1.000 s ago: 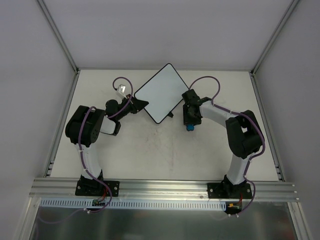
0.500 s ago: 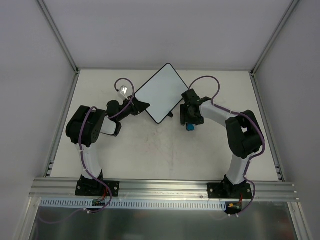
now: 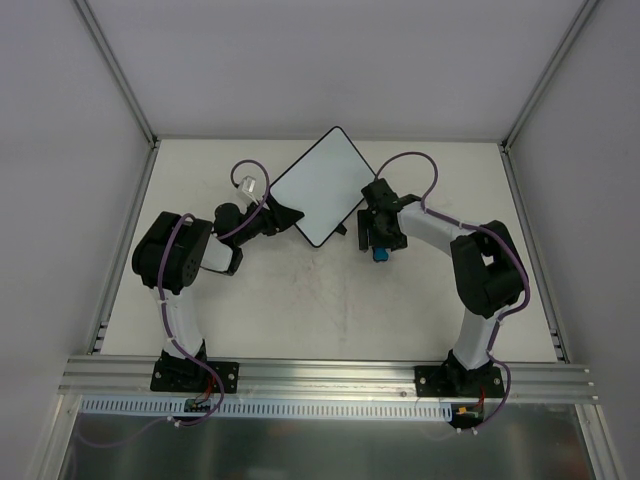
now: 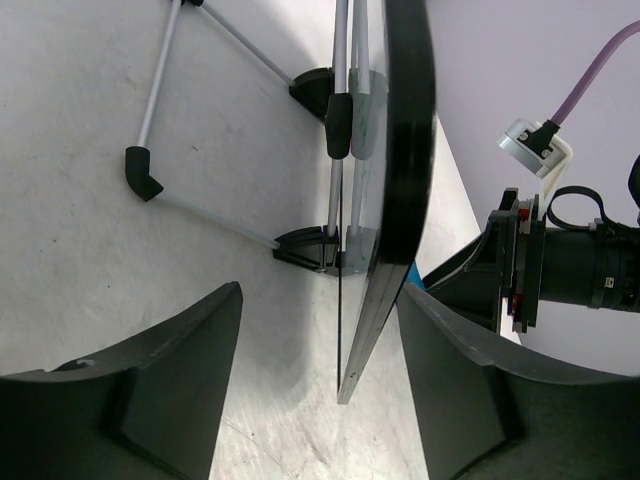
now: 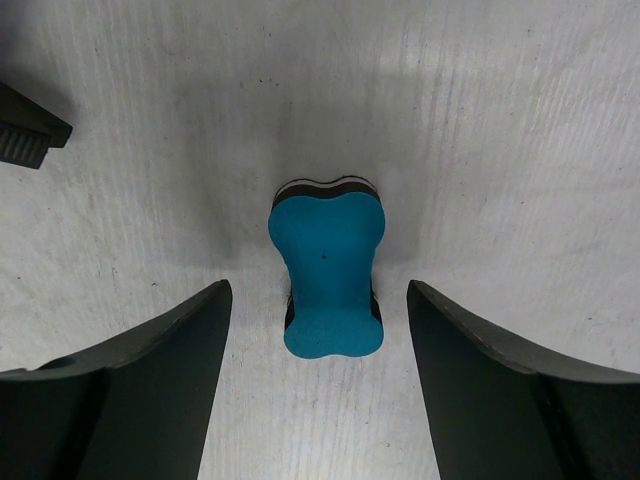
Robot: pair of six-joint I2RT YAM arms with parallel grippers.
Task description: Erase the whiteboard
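The whiteboard (image 3: 320,188) stands tilted at the back middle of the table, and its white face looks blank in the top view. The left wrist view shows the whiteboard (image 4: 410,150) edge-on, its lower corner between my left gripper's (image 4: 320,292) open fingers with a gap on both sides. From above, my left gripper (image 3: 290,212) sits at the board's left corner. A small blue eraser (image 5: 328,270) lies flat on the table between my right gripper's (image 5: 317,290) open fingers, no longer held. In the top view the eraser (image 3: 380,255) sits just below my right gripper (image 3: 380,236), right of the board.
The board's wire stand and black feet (image 4: 300,245) rest on the table behind it. White walls and aluminium posts (image 3: 120,75) close in the table at the back and sides. A metal rail (image 3: 330,372) runs along the near edge.
Both grippers have opened. The left one has let go of the board's corner, and the right one has released the eraser, which lies on the table. The arms barely moved.
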